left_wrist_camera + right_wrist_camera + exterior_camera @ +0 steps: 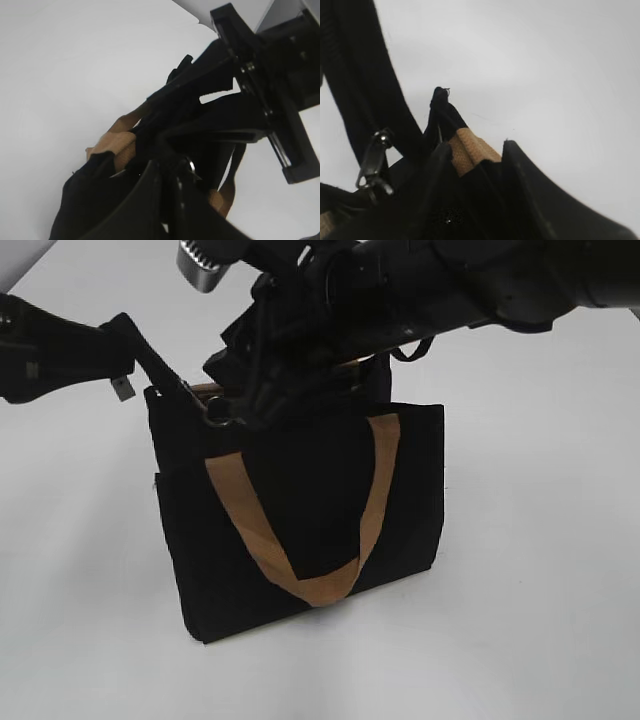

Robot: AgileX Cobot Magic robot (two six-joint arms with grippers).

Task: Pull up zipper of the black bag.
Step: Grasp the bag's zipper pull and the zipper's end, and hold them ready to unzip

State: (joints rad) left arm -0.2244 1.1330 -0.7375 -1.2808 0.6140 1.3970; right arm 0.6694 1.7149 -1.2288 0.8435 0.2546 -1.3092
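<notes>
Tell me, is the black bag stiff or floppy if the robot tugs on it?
Probably a bit of both. The black bag stands upright on its own and looks boxy, so its sides seem fairly stiff. Its tan handle droops flat against the front, so that part is likely floppy. Though fairly wide, it might tip if pulled sideways.

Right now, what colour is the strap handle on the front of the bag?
Tan-brown, against the black bag. The strap handle shows best in the exterior view.
</notes>
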